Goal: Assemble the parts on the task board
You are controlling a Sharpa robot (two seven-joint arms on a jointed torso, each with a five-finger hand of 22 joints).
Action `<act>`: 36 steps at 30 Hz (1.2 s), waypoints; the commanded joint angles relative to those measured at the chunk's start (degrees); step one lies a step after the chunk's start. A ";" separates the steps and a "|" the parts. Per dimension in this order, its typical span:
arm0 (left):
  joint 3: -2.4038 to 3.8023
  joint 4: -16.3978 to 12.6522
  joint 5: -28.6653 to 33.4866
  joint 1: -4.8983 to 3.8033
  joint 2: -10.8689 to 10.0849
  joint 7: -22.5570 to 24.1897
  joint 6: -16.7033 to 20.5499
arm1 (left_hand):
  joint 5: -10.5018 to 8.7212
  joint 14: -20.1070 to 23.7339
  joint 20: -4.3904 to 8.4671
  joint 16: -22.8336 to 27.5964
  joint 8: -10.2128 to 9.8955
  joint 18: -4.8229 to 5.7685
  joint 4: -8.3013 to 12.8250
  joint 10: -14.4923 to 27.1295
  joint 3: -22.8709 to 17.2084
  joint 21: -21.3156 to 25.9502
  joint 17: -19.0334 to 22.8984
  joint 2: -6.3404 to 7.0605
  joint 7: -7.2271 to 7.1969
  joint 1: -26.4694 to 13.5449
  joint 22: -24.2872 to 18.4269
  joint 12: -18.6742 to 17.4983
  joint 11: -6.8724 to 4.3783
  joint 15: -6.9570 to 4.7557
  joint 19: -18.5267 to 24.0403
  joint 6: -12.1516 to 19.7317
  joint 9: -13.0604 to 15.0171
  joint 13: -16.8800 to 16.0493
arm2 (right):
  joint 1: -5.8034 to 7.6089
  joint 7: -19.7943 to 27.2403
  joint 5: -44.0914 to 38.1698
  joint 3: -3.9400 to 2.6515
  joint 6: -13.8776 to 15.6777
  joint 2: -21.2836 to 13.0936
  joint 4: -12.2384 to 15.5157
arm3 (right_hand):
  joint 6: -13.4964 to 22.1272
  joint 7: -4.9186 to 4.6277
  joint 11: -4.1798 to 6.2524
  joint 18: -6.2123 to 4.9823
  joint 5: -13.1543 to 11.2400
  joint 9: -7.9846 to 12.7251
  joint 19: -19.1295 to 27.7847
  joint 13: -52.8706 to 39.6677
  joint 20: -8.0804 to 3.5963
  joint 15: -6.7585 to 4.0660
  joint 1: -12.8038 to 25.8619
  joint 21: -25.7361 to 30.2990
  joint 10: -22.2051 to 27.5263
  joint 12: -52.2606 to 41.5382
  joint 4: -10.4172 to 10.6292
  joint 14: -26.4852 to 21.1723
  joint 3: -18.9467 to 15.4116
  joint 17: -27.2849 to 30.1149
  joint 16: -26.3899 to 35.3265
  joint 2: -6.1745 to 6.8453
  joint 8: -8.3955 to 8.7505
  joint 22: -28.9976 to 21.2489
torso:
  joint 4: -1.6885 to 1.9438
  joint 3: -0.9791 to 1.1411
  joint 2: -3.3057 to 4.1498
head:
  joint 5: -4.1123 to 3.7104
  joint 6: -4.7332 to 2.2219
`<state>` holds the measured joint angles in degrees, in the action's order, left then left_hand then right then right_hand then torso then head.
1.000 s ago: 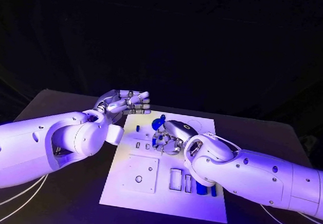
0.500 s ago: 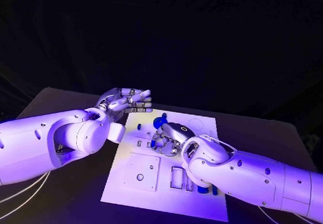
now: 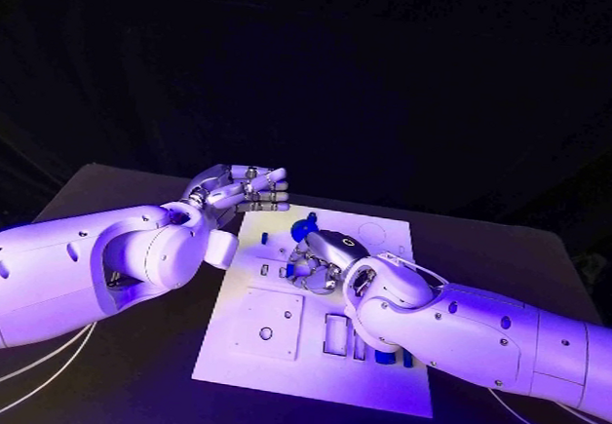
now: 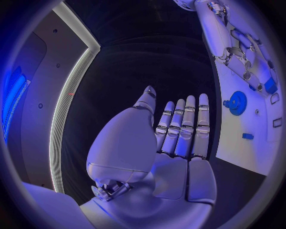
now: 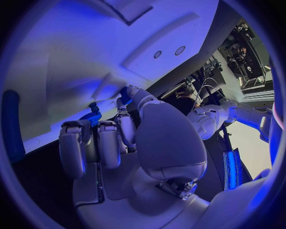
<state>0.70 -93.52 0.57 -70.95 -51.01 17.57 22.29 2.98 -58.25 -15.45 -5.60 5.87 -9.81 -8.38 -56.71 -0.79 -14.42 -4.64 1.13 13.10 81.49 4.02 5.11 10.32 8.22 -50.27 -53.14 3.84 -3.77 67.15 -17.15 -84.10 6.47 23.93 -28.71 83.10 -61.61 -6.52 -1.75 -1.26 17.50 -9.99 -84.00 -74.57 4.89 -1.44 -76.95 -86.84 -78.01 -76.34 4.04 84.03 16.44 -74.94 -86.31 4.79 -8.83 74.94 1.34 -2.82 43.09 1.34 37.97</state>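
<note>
Two hands are over the white board (image 3: 316, 369), which lies in the middle of the black desk (image 3: 125, 385). The right hand (image 3: 320, 262) is low over the middle of the board, its fingers curled down; in the right wrist view its fingertips (image 5: 89, 125) are closed around something small and blue, close to the white surface. I judge that it holds one small part, but what part it is I cannot tell. Just beyond this hand, on the far part of the board, stands a blue gear (image 3: 302, 230); the left wrist view also shows it (image 4: 237, 102). Some blue pieces (image 3: 384, 357) lie at the near right of the board, partly under the right arm.

The left hand (image 3: 237, 193) is raised beside the far left corner of the board, flat, fingers straight and together, holding nothing and touching nothing.

The step in hand seems to be seating the pinched part. To do it well, the hand should come straight down with little force and not tilt the part. It should also keep away from the gear, which is near. The left hand could press the board edge so the board does not slide.
</note>
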 commanded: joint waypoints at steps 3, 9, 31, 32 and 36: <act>0.04 -0.16 0.16 -0.04 0.04 0.16 -0.97 | -0.04 -0.04 -0.09 0.25 -0.27 -0.83 0.28 0.05 0.06 0.22 0.07 -0.50 0.09 0.17 -0.09 -0.25 0.33 0.44 -0.36 -0.14 0.01 -0.02 | -0.23 -0.85 -0.97 0.16 -1.96 -0.04 -0.14 | 0.40 -0.18 -0.27 0.19 0.36 0.00 -3.24 0.30 -0.49 -0.48 0.67 0.16 0.18 0.32 0.24 4.18 -0.12 -7.09 0.10 0.33 0.02 12.02 | 0.02 -0.01 -0.03 | 0.07 0.05; 0.04 -0.13 0.16 -0.04 0.03 0.10 -0.99 | -0.03 -0.05 -0.09 0.31 -0.30 -0.83 0.25 0.04 0.15 0.24 0.07 -0.48 0.08 0.06 -0.10 -0.28 0.32 0.44 -0.38 -0.16 0.01 -0.03 | -0.24 -1.07 -1.22 0.16 -1.88 -0.13 -0.08 | 0.71 -0.30 -0.36 0.15 0.29 0.04 -3.13 0.60 -0.46 -0.42 0.84 0.31 0.49 0.64 0.20 4.15 -0.15 -6.95 0.18 0.59 0.15 11.91 | 0.02 -0.02 -0.03 | 0.23 0.03; 0.04 -0.08 0.16 -0.04 0.03 -0.07 -1.13 | -0.03 -0.06 -0.09 0.36 -0.35 -0.83 0.24 0.05 0.23 0.27 0.07 -0.46 0.10 -0.01 -0.10 -0.33 0.34 0.44 -0.39 -0.15 0.00 -0.02 | -0.29 -0.83 -1.22 0.16 -0.65 -0.22 0.27 | 2.19 -0.94 -0.93 -0.01 0.24 0.34 -2.72 1.63 -0.11 0.04 2.28 0.86 1.61 1.69 0.42 4.02 -0.65 -6.43 0.48 1.94 0.87 11.49 | -0.04 -0.01 -0.01 | 0.04 0.05; 0.04 -0.08 0.16 -0.04 0.03 -0.08 -1.13 | -0.03 -0.06 -0.09 0.36 -0.35 -0.83 0.24 0.05 0.23 0.27 0.07 -0.46 0.10 -0.01 -0.10 -0.33 0.34 0.44 -0.39 -0.15 0.00 -0.02 | -0.29 -0.83 -1.22 0.16 -0.66 -0.21 0.27 | 2.19 -0.94 -0.93 -0.01 0.24 0.34 -2.72 1.63 -0.11 0.04 2.28 0.86 1.61 1.69 0.42 4.02 -0.65 -6.43 0.48 1.94 0.87 11.49 | -0.04 -0.01 -0.01 | 0.04 0.05; 0.04 -0.08 0.16 -0.04 0.03 -0.10 -1.14 | -0.03 -0.06 -0.09 0.36 -0.35 -0.83 0.24 0.05 0.23 0.27 0.07 -0.46 0.10 -0.01 -0.10 -0.33 0.34 0.44 -0.39 -0.15 0.00 -0.02 | -0.29 -0.82 -1.20 0.16 -0.72 -0.21 0.24 | 2.28 -0.97 -0.96 -0.02 0.32 0.36 -2.69 1.72 -0.09 0.06 2.36 0.90 1.70 1.79 0.44 3.99 -0.68 -6.34 0.53 1.99 0.91 11.47 | -0.02 -0.02 -0.02 | 0.00 0.01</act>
<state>0.70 -93.48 0.61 -70.95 -51.04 17.35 22.21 2.98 -58.25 -15.45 -5.60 5.87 -9.81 -8.38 -56.71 -0.79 -14.42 -4.64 1.13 13.10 81.49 3.98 5.12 10.32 8.22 -50.27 -53.14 3.84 -3.77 66.92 -17.76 -84.65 6.61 23.71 -28.94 83.29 -59.71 -7.41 -2.66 -1.26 17.52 -9.70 -84.00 -72.90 4.89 -1.44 -75.09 -86.17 -76.67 -74.86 4.43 84.03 16.05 -74.92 -86.08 6.65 -8.17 74.91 1.31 -2.83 43.08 1.36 37.99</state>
